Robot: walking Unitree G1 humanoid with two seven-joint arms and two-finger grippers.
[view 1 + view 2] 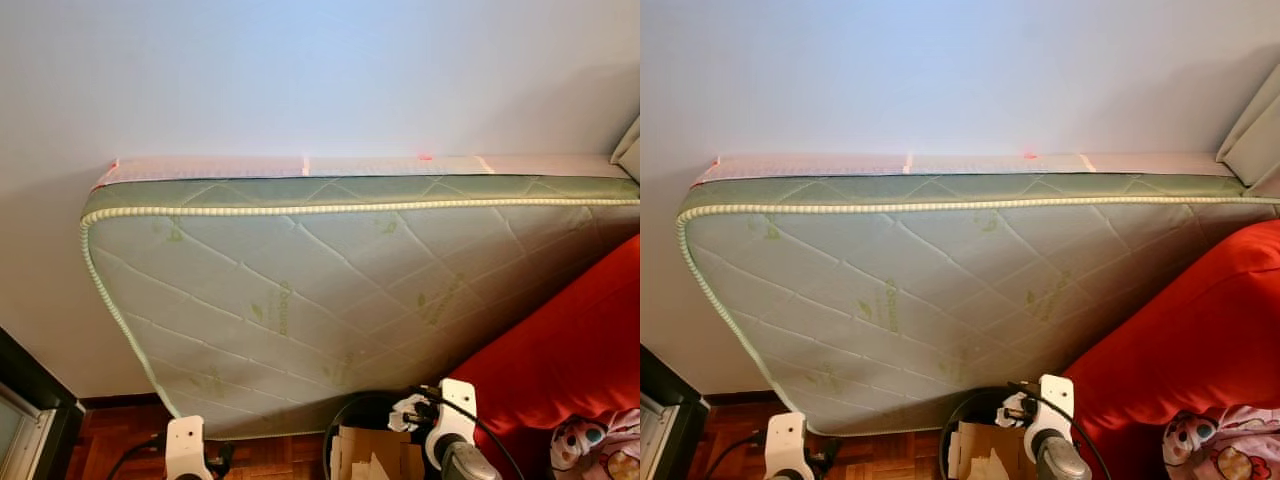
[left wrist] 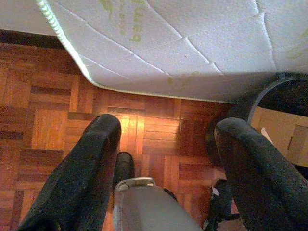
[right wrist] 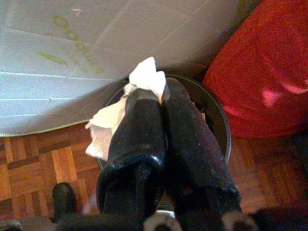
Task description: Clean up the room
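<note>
My right gripper (image 3: 154, 94) is shut on a crumpled white tissue (image 3: 103, 127), which sticks out past and beside its two black fingers. It hangs right over a round black bin (image 3: 219, 120). In the left eye view the bin (image 1: 345, 415) stands on the floor at the foot of the mattress, with brown cardboard (image 1: 375, 455) inside and the tissue (image 1: 408, 408) at its rim. My left gripper (image 2: 166, 130) is open with nothing between its fingers, above the parquet floor (image 2: 43, 125) to the left of the bin.
A quilted green-white mattress (image 1: 330, 290) leans against the white wall. A red cushion or sofa (image 1: 570, 350) rises to the right of the bin, with a printed fabric item (image 1: 595, 445) on it. A dark cabinet (image 1: 30, 410) stands at the far left.
</note>
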